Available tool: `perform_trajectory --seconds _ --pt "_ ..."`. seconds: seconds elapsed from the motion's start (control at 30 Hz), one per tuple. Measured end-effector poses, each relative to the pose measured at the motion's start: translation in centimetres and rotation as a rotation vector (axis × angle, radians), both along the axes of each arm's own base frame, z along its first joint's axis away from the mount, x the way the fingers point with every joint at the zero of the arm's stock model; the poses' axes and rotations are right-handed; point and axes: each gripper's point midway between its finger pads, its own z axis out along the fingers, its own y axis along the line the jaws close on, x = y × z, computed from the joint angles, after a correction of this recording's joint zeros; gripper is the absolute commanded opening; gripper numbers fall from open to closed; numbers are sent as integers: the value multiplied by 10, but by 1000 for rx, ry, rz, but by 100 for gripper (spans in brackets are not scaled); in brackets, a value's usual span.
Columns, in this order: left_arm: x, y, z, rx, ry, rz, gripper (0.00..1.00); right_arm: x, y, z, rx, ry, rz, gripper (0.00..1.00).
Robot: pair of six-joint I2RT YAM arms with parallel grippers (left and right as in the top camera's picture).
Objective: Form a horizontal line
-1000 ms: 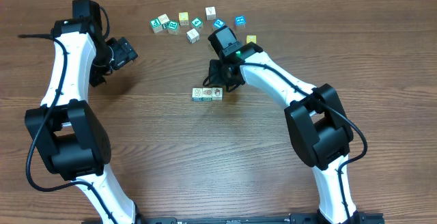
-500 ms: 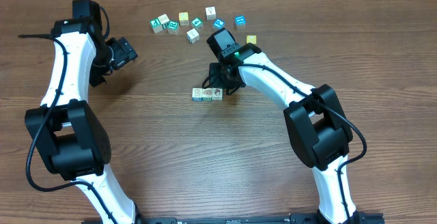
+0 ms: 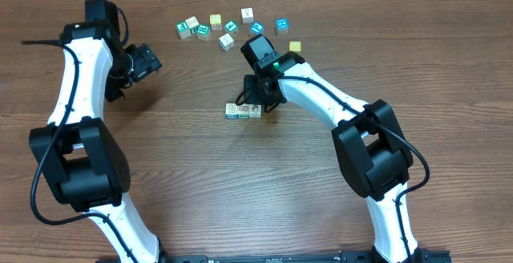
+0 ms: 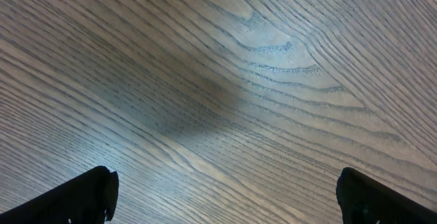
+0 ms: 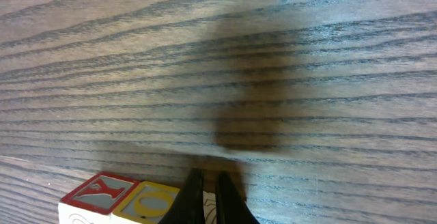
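Note:
The horizontal line (image 3: 242, 110) is a short row of small picture cubes touching edge to edge in the middle of the table. My right gripper (image 3: 258, 104) is shut and sits at the row's right end, its tips down over the last cube. In the right wrist view the shut gripper (image 5: 210, 195) half hides that cube, and to its left show a red-framed cube (image 5: 99, 191) and a yellow-framed cube (image 5: 147, 203). My left gripper (image 3: 149, 61) hangs open at the far left, away from the row; in its wrist view the gripper (image 4: 225, 207) has only bare wood between its fingers.
Several loose cubes (image 3: 227, 27) lie scattered along the back of the table, white, teal and yellow, one yellow cube (image 3: 295, 46) close behind the right arm. The wooden table (image 3: 200, 183) runs on toward the front.
My right gripper has barely moved and is still at the right end of the row. The left arm has not moved.

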Motion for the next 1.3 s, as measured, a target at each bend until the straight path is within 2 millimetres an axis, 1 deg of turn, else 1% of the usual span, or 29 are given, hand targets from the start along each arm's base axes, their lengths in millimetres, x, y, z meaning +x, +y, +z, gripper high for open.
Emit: perform_trajectory --seconds 0.53,0.77,0.83,0.9,0.97,1.07,1.17,1.23,1.3 --pt "0 0 0 0 0 0 100 -4 2 0 15 20 7 5" --pt "0 0 0 0 0 0 100 2 2 1 8 -7 1 7" --pt "0 0 0 0 0 0 100 5 0 1 1 -22 -4 10" --pt "0 0 0 0 0 0 100 8 -1 2 -10 -37 -11 15" --pt "0 0 0 0 0 0 100 12 -2 3 -18 -56 -15 16" --pt "0 0 0 0 0 0 100 16 -4 4 -27 -75 -22 24" --pt "0 0 0 0 0 0 100 13 -10 4 -57 -60 -11 30" --pt "0 0 0 0 0 0 100 12 -15 13 -82 -33 -2 34" --pt "0 0 0 0 0 0 100 22 -17 33 -82 -43 -2 43"
